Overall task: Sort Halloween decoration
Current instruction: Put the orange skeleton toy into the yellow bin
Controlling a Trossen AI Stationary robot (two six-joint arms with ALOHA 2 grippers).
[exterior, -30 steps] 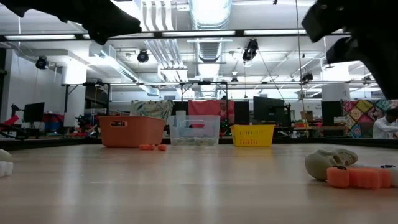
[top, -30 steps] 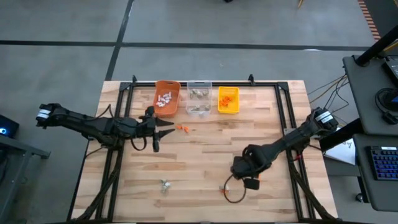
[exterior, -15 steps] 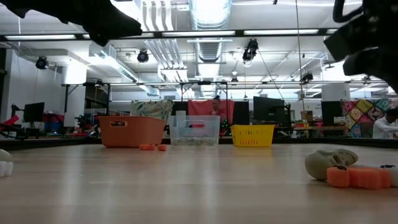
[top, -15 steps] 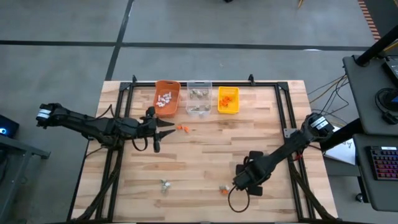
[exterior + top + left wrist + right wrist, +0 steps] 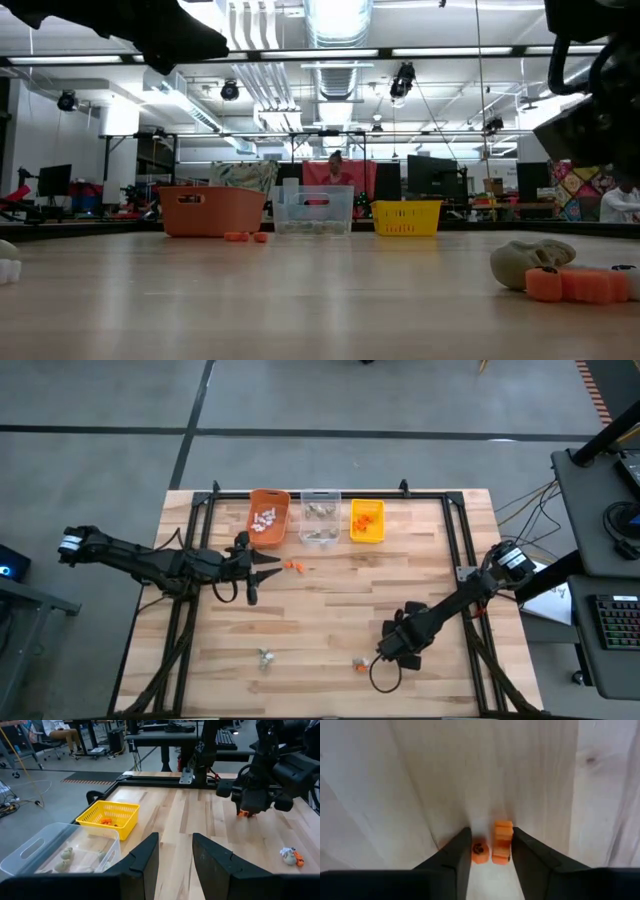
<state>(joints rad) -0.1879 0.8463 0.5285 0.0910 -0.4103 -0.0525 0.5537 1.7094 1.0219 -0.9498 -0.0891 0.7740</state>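
High view, tabletop (image 5: pixel 330 610): you see pale wood planks inside a black frame, on a grey floor.
High view, bins: an orange bin (image 5: pixel 268 518), a clear bin (image 5: pixel 320 517) and a yellow bin (image 5: pixel 367 521) sit side by side at the far edge, each with trinkets inside.
High view, loose decorations: two orange trinkets (image 5: pixel 292 566) lie just ahead of the left tool (image 5: pixel 268 564); a pale trinket (image 5: pixel 265 657) and an orange trinket (image 5: pixel 358 664) lie near the front edge.
High view, right tool (image 5: pixel 383 658): it points down beside that orange trinket.
Low view, room: you look into a workshop with ceiling lights (image 5: pixel 338 18) and monitors (image 5: pixel 430 178); a grey-tan piece (image 5: pixel 530 262) touches orange ones.
Left wrist view, left tool (image 5: pixel 175 851): fingers parted, empty, above bare wood.
Right wrist view, right tool (image 5: pixel 490 851): fingers apart with two orange pieces (image 5: pixel 492 848) between them on the wood, not gripped.
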